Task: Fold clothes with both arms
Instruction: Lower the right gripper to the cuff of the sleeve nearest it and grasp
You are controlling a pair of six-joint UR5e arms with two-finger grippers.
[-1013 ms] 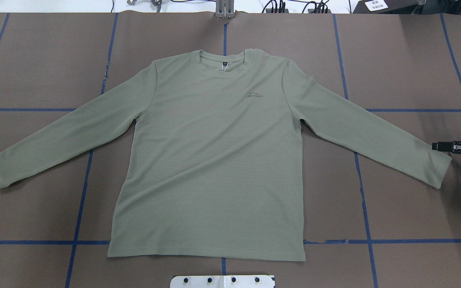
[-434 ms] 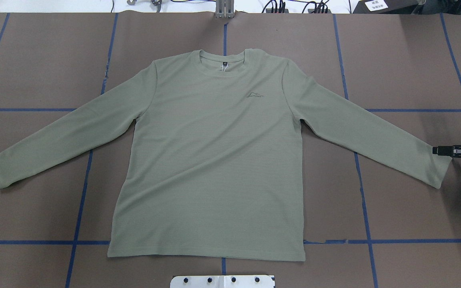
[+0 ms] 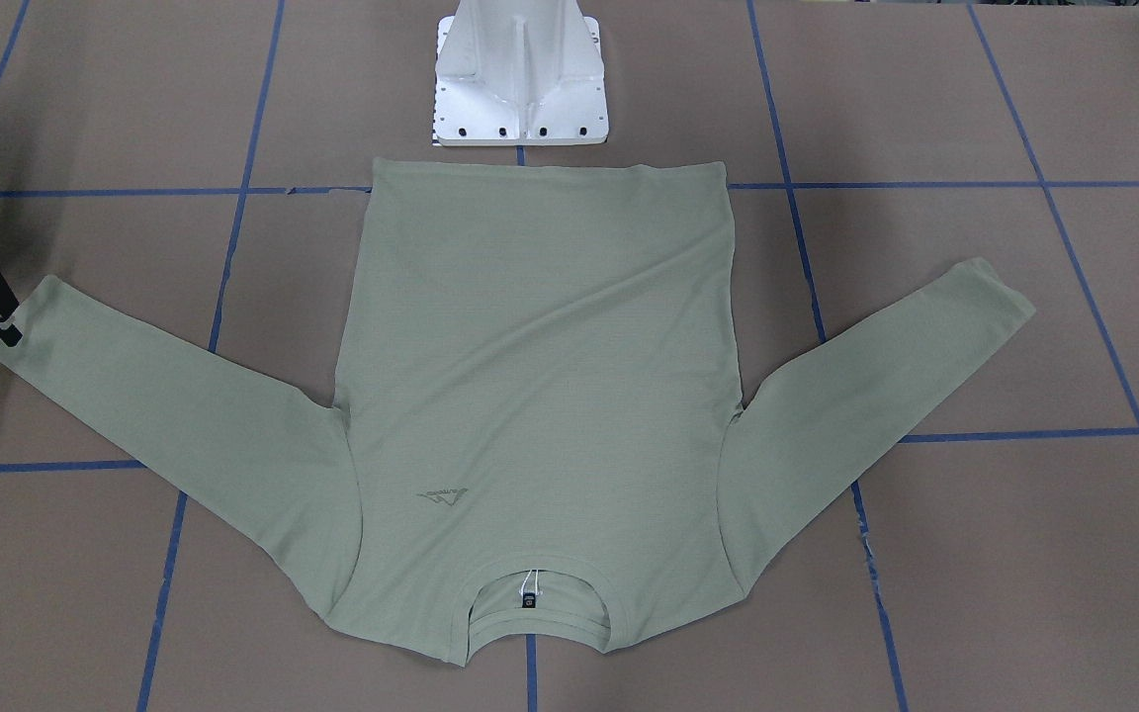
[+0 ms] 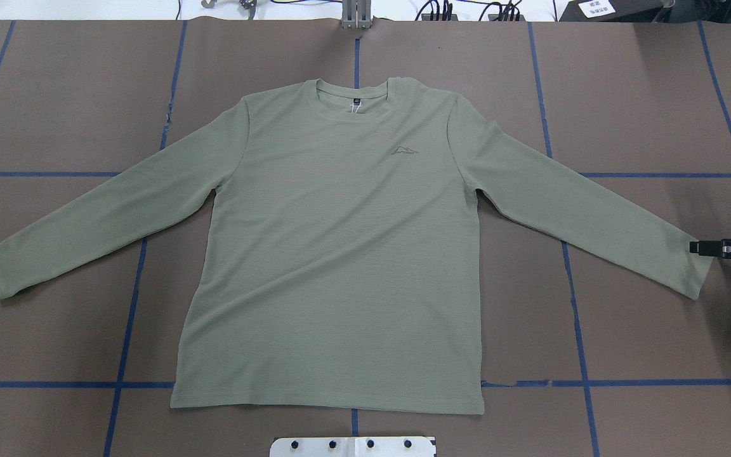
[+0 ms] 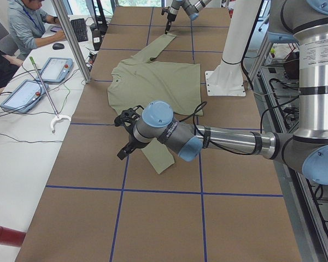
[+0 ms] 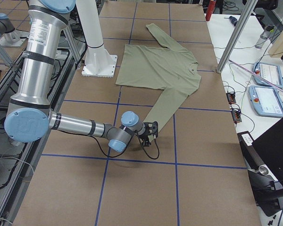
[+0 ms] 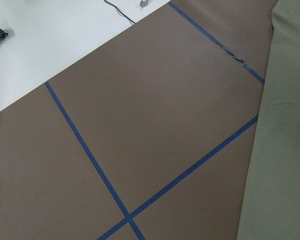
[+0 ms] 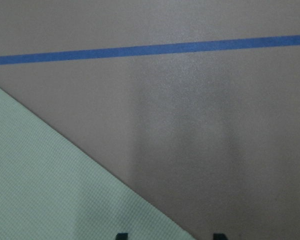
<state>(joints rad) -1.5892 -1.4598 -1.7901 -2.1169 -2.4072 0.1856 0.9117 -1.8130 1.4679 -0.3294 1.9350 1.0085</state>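
Note:
The clothes are one sage-green long-sleeved shirt [image 4: 340, 254] lying flat and face up on the brown table, with both sleeves spread out [image 3: 540, 336]. My right gripper [image 4: 695, 246] sits at the cuff of the sleeve on the overhead's right [image 3: 8, 331]. In the right wrist view its two fingertips stand apart, so it is open [image 8: 169, 236]. One tip is over the cloth [image 8: 40, 190] and the other over bare table. My left gripper [image 5: 124, 148] hovers near the other sleeve's cuff. It shows only in the exterior left view, so I cannot tell its state.
The white pedestal base [image 3: 520, 89] stands just behind the shirt's hem. Blue tape lines [image 4: 568, 279] grid the table. A side table with tablets [image 5: 52, 68] and seated people runs along the far edge, with cables on it.
My right gripper has slid a little along the cuff toward the robot's side of the table. The shirt has not moved.

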